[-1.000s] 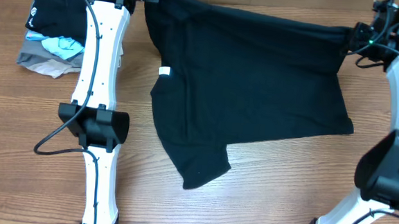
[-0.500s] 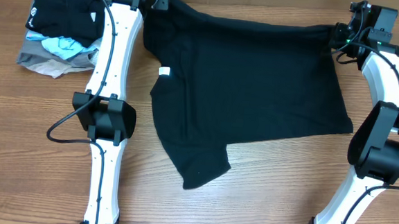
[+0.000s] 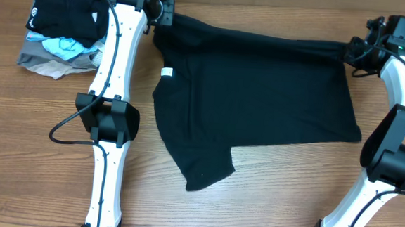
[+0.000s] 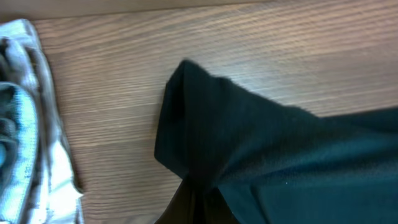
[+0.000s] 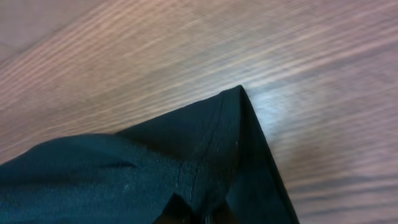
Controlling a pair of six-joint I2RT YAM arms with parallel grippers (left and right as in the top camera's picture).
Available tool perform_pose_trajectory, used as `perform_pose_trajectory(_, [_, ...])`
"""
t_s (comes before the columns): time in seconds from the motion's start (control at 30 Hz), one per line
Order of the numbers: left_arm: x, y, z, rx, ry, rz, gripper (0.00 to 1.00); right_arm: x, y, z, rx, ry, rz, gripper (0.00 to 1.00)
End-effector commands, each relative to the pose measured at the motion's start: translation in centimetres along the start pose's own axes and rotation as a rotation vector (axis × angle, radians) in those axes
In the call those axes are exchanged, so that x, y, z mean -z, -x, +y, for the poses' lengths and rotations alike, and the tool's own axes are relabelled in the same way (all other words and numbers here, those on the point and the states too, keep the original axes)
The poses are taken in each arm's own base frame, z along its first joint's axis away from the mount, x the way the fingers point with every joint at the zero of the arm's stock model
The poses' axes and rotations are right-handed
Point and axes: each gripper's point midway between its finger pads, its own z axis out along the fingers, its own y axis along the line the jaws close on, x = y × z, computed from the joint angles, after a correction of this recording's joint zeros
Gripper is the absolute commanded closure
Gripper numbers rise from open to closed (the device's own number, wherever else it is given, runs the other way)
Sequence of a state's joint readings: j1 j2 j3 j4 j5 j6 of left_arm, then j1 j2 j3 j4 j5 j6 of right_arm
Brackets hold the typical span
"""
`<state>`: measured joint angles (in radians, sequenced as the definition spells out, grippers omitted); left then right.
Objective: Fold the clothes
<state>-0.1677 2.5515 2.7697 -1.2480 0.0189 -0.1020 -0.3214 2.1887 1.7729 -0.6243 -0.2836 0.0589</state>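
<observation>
A large plain black garment [image 3: 260, 96] lies spread across the middle of the table, with a small white label [image 3: 167, 72] at its left edge and a sleeve sticking out toward the front. My left gripper [image 3: 165, 14] is shut on its far left corner [image 4: 199, 124]. My right gripper [image 3: 353, 49] is shut on its far right corner [image 5: 230, 143]. Both corners are held a little above the table, and the far edge is stretched between them. The fingertips are hidden under the cloth in both wrist views.
A pile of folded clothes [image 3: 56, 23] sits at the far left: black with a white logo on top, light blue, grey and beige below. Its pale edge shows in the left wrist view [image 4: 37, 124]. The wooden table [image 3: 275, 188] extends toward the front.
Both grippers have moved down with the far edge of the garment, which has shifted a little right and is drawn tighter. The near part has barely moved.
</observation>
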Motion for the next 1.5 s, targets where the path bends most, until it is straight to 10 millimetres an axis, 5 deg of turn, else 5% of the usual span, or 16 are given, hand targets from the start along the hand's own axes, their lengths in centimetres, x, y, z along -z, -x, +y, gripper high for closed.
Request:
perform_pose_trajectory(0.0, [-0.6, -0.3, -1.0, -0.003, -0.014, 0.010, 0.96, 0.2, 0.2, -0.9, -0.002, -0.023, -0.006, 0.96])
perform_pose_trajectory(0.23, [-2.3, -1.2, -2.1, -0.019, -0.024, 0.034, 0.96, 0.1, 0.0, -0.8, 0.003, -0.022, 0.002, 0.95])
perform_pose_trajectory(0.47, [-4.6, -4.6, -3.3, -0.041, -0.029, 0.141, 0.96, 0.2, -0.7, -1.4, -0.007, -0.048, 0.031, 0.95])
perform_pose_trajectory(0.77, [-5.3, -7.0, -3.1, -0.015, -0.018, 0.228, 0.96, 0.3, -1.5, -2.1, 0.000, -0.082, 0.063, 0.95])
perform_pose_trajectory(0.87, [-5.2, -7.6, -2.9, -0.017, -0.014, 0.251, 0.91, 0.4, -1.6, -2.3, -0.003, -0.084, 0.067, 0.83])
perform_pose_trajectory(1.07, [-4.4, -10.2, -2.5, -0.016, 0.004, 0.365, 0.89, 0.8, -2.3, -3.0, -0.026, -0.093, 0.100, 0.75])
perform_pose_trajectory(1.47, [-4.6, -9.6, -2.1, -0.016, 0.020, 0.340, 0.93, 0.8, -2.5, -2.0, -0.028, -0.041, 0.112, 0.74])
